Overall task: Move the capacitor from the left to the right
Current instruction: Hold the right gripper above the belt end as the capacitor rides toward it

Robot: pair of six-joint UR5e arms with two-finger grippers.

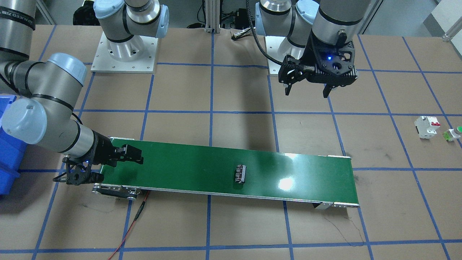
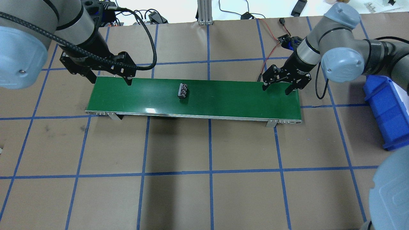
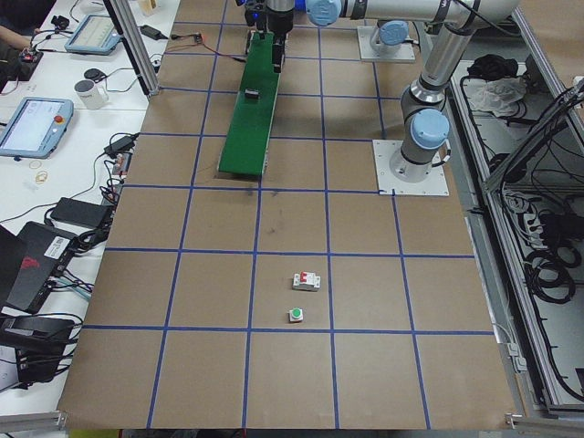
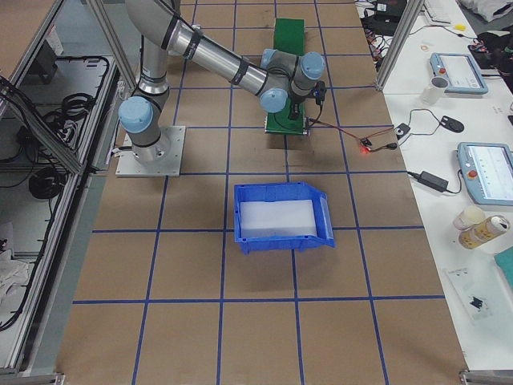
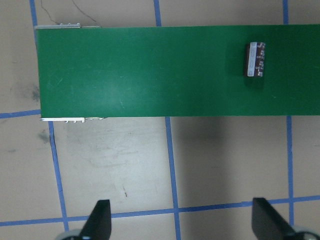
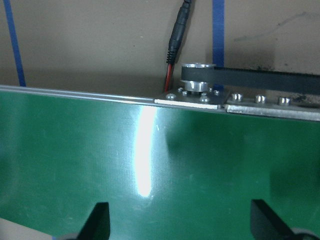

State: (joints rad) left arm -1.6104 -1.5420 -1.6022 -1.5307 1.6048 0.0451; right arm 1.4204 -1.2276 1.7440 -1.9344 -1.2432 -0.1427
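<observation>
The capacitor, a small dark stubby piece with pale marks, lies on the green conveyor belt near its middle. It also shows in the overhead view and in the left wrist view. My left gripper is open and empty. It hovers over the table just behind the belt's left end, apart from the capacitor. My right gripper is open and empty, low over the belt's right end. The right wrist view shows only bare belt between its fingers.
A white circuit breaker with a red lever and a green-capped push button stand on the table far to my left. A blue bin sits to my right. A red cable runs from the belt's right end.
</observation>
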